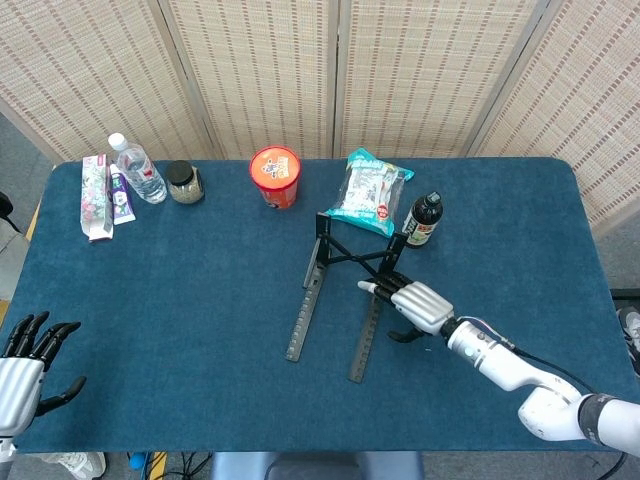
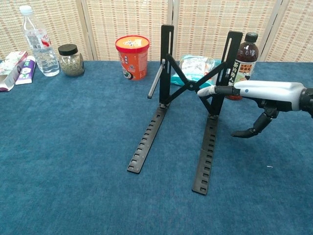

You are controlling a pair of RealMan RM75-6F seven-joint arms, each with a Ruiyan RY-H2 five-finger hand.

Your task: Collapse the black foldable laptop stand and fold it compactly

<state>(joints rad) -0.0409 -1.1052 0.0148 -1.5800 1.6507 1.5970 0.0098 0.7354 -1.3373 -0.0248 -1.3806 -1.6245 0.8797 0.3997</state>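
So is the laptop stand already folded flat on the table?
No, the laptop stand stands with both uprights raised and its cross braces spread.

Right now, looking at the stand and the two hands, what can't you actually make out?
- Right hand: neither view settles whether its fingertips touch the laptop stand or stop short.
- Left hand: cut off by the head view's bottom-left corner, absent from the chest view.
- Stand's hinges: too small in both views.
- Dark bottle: partly hidden behind the stand's upright in the chest view.
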